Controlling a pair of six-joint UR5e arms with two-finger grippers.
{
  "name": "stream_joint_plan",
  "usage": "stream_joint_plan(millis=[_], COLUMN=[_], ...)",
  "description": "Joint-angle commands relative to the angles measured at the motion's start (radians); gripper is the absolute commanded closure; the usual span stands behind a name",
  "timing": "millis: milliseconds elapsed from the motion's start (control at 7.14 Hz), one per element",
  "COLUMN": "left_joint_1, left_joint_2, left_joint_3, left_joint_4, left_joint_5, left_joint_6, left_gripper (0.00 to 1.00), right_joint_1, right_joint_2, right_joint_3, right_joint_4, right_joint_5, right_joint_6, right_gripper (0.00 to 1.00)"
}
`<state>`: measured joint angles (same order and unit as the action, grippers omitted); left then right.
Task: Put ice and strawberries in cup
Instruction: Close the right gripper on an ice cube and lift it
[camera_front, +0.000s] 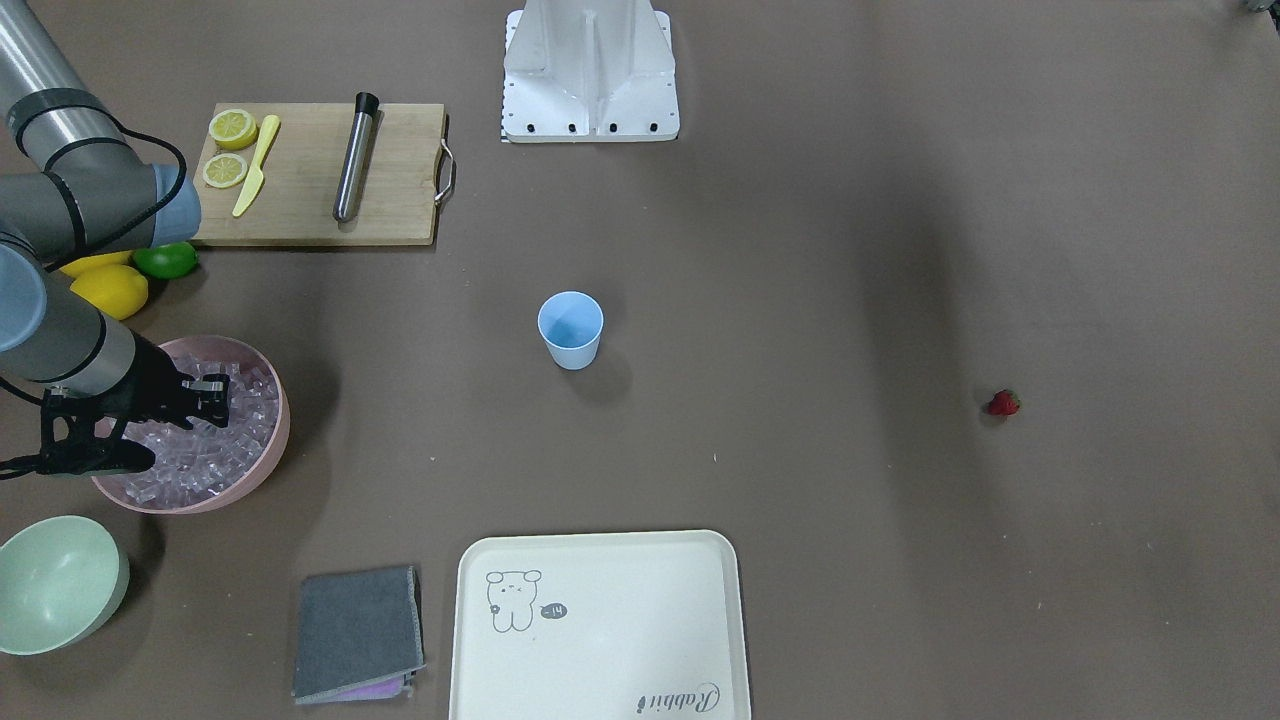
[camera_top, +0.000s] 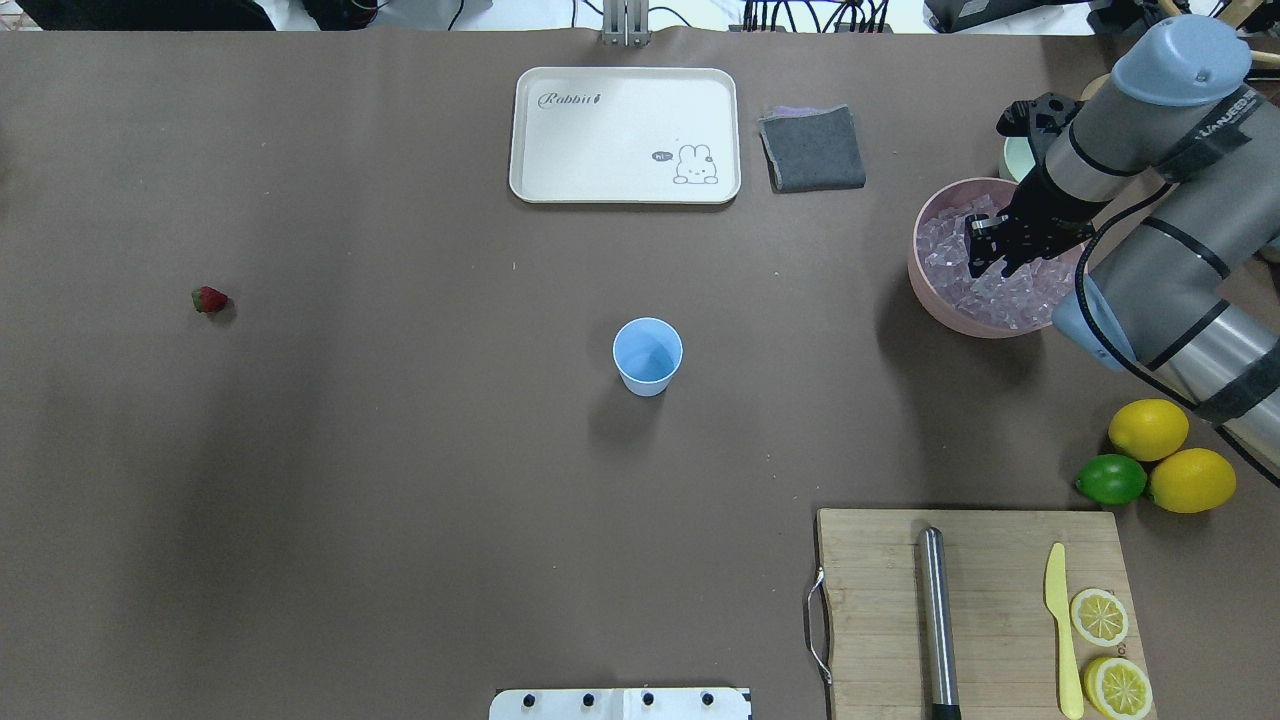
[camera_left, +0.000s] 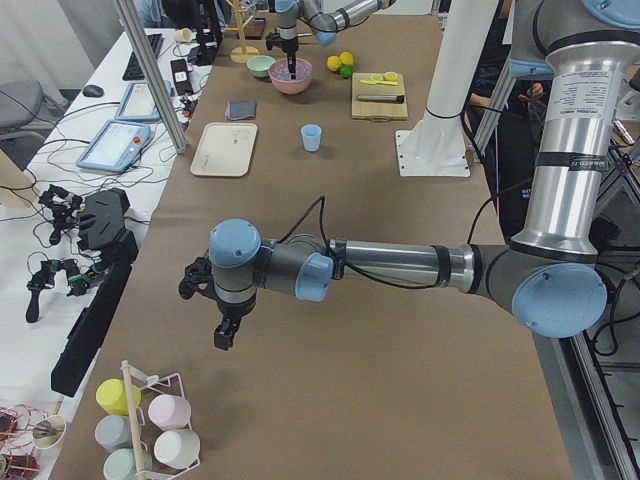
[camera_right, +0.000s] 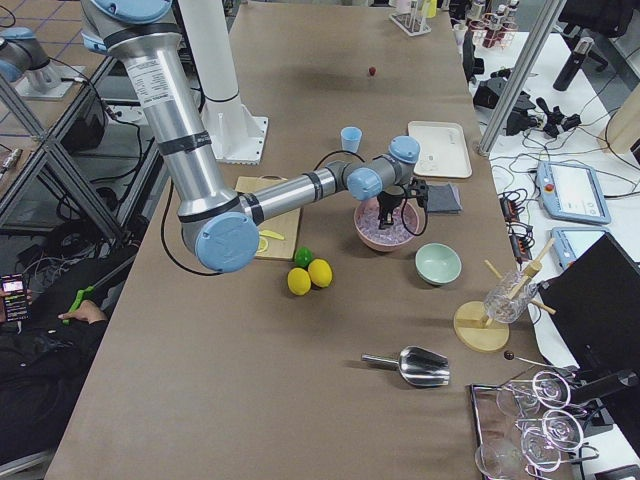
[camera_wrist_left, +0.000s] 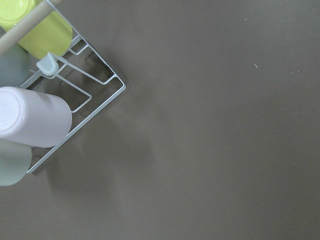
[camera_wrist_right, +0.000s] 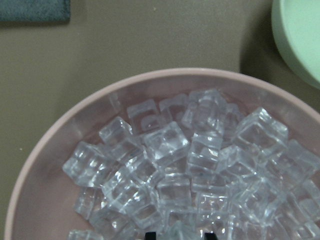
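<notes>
Cup (camera_top: 648, 355) first (nearest the robot of the task's things): it is standing upright at mid-table, showing nothing inside. The strawberry (camera_top: 209, 299) is lying at about the same depth, well apart on the far left. Farther out on the right, the pink bowl (camera_top: 938, 308) is holding the ice (camera_top: 948, 248) in a heap, and the right gripper (camera_top: 985, 258) is dipping into it.

For this step, I judge the grip is mattering most. The fingers should be closing on one cube sitting proud of the heap, squarely on flat faces (these cubes are looking slick). Then the arm should be lifting straight up clear of the rim before swinging near and left to the cup.

The right wrist view is showing what the overhead is hiding: the fingertips (camera_wrist_right: 150, 234) are partly closed, with a cube lying between them, already pinched as far as I can tell. It is also catching the pale green bowl (camera_wrist_right: 300, 35) just beyond the pink one. It is missing the cup and strawberry, which the overhead is giving.

The left gripper (camera_left: 226, 335) is appearing only in the left side view, hovering near a cup rack (camera_wrist_left: 80, 97). I cannot tell whether its fingers are spread or pressed together.
</notes>
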<state>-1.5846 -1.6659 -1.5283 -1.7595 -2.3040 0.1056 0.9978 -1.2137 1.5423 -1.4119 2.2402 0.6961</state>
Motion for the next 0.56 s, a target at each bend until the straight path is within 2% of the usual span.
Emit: stream_joint_plan(millis=[0,280,420], left_joint_1=[0.000,0.000,0.000], left_joint_2=[-0.002,0.000,0.000], left_joint_3=[-0.003,-0.004,-0.006], left_joint_4=[0.000,0.000,0.000], left_joint_5=[0.000,-0.002,-0.002], left_joint_6=[-0.001,-0.001,-0.001], left_gripper=[0.02,0.02,0.02], right_joint_1=[0.042,0.062,0.061], right_joint_2=[0.000,0.038,0.089], right_joint_3=[0.068,0.133,0.133], right_joint_4=[-0.031,-0.032,-0.027], right_joint_5=[0.019,0.022,0.033], right_joint_6=[-0.003,0.009,0.044], right_gripper=[1.00,1.00,1.00])
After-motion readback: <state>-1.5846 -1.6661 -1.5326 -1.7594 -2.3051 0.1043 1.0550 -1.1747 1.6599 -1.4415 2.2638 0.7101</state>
